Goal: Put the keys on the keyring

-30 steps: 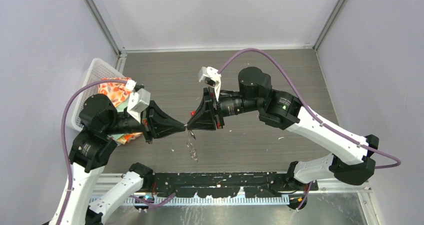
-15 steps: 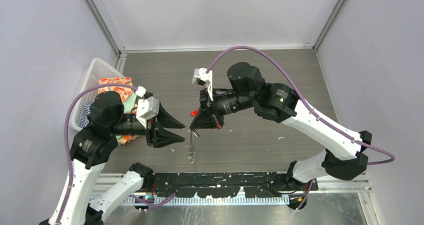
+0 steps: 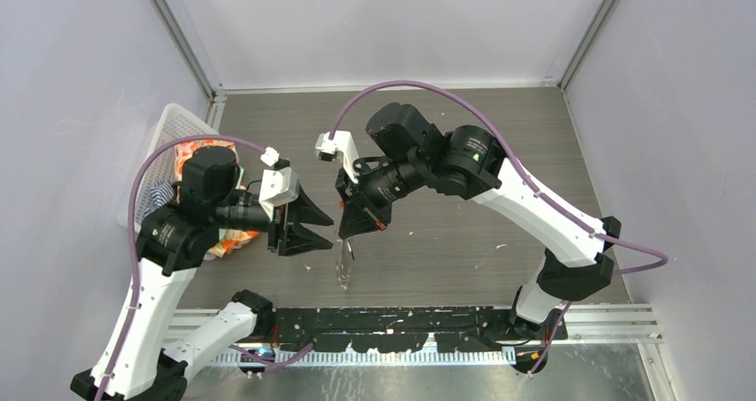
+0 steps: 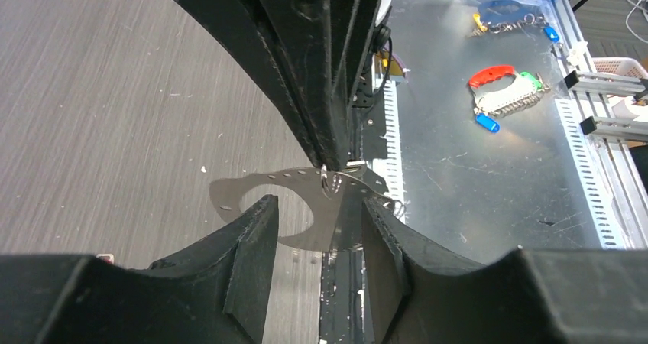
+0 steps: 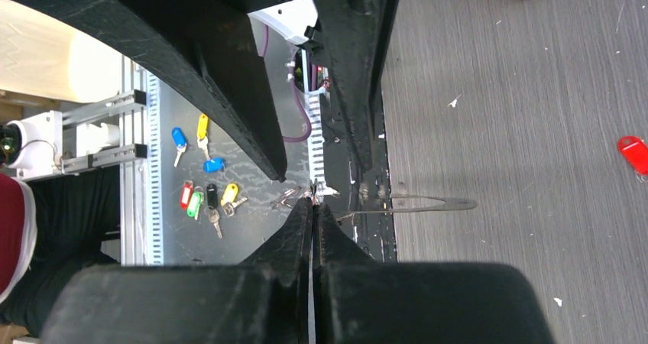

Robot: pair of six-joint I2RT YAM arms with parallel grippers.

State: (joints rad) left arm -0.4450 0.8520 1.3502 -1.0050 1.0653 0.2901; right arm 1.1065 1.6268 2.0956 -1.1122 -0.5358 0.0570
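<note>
Your left tool [image 3: 327, 229] has just let go and stands part open just beside the keyring [image 3: 342, 263], which now hangs below your right tool [image 3: 344, 233], clamped shut on it. The red key [image 5: 633, 154] lies on the surface [image 3: 464, 249] off to that tool's side, unthreaded.

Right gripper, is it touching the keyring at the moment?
Touching. The left wrist view shows the right gripper pinched shut on the upper edge of the keyring, which hangs below its tips.
</note>
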